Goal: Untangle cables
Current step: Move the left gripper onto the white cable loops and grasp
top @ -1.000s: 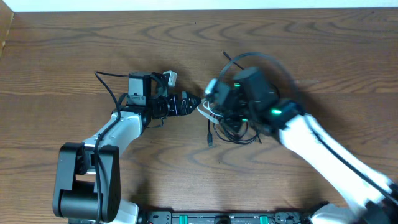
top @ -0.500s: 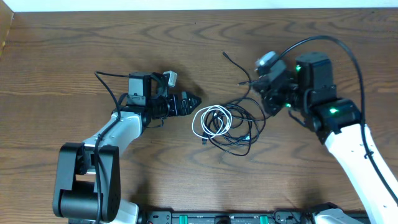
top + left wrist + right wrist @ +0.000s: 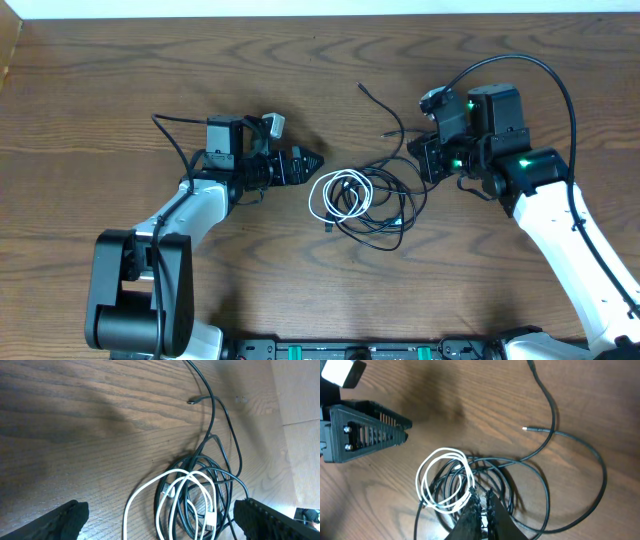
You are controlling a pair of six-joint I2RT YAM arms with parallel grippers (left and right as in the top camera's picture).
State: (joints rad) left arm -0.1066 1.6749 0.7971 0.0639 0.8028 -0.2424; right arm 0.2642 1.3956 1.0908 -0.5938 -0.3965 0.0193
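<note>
Overhead looks down; close wrist views share the cables (image 3: 362,200)

- A dark wood-grain table (image 3: 120,80) is shown, with stuff laid flat on it.
- Cables (image 3: 365,205) are piled in a loose tangle mid-table, black loops mostly, with a white cable (image 3: 314,197) coiled on one side.
- A black loose end (image 3: 378,98) is trailed toward the far edge; probably part of that pile.

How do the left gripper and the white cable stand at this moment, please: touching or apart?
Apart. The right wrist view shows a strip of bare table between the left gripper and the loop of the white cable.
</note>
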